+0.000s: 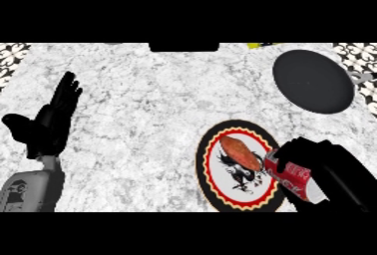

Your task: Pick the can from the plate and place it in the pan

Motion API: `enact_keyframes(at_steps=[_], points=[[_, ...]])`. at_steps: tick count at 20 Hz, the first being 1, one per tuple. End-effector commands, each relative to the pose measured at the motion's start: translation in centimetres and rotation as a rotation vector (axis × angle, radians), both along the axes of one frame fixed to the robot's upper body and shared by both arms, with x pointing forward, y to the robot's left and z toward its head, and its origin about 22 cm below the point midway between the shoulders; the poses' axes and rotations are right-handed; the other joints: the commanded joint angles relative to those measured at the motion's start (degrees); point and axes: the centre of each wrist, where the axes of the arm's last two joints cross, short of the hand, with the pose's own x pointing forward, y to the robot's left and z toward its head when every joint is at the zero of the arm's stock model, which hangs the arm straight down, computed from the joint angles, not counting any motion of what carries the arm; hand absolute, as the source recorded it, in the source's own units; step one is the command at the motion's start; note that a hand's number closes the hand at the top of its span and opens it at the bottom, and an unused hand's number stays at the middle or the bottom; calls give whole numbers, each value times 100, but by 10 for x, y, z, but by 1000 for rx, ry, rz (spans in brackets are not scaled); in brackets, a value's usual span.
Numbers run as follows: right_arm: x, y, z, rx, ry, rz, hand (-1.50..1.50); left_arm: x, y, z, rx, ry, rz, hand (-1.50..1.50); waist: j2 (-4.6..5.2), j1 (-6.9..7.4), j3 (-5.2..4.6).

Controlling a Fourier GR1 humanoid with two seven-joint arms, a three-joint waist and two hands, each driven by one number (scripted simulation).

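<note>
Right hand [331, 172] grasps the red can [288, 175] at the plate's [213, 172] three o'clock edge; pan [313, 81] at one o'clock; left hand [52, 119] released, resting at nine o'clock.

Looking down at the counter [147, 99], you find the plate [213, 154] near the front, right of centre. At the plate's right edge, your right hand [331, 169] curls round the can [288, 175], which lies tilted over the plate's rim. The pan [313, 80] sits behind the plate, at the far right of the counter, well apart from it. Your left hand [52, 119] rests at the left side, fingers straight and pointing away from you, well apart from the plate.
</note>
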Motion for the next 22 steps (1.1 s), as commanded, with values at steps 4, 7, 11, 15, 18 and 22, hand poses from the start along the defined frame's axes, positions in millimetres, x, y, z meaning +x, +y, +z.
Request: enact_keyframes(at_steps=[4, 7, 11, 15, 18, 22], points=[[26, -36, 22, 220, -78, -140, 150, -4, -7, -11, -17, 0, -3, 0, 25, 102, 0], [57, -67, 41, 332, -69, -199, 150, 3, -7, -1, -3, -1, -22, 0, 36, 139, 1], [93, -96, 40, 497, -33, -223, 150, 11, -8, 9, -3, -15, -30, 0, 49, 162, 4], [140, -113, 41, 371, -64, -302, 150, 5, -8, -6, -4, -11, -50, 0, 74, 254, 3], [155, -147, 22, 377, -91, -363, 150, 4, -24, -6, -7, -27, -57, 0, 114, 354, 12], [176, -152, 21, 248, -167, -420, 150, 19, -39, 9, 0, -29, -82, 0, 160, 447, 18]])
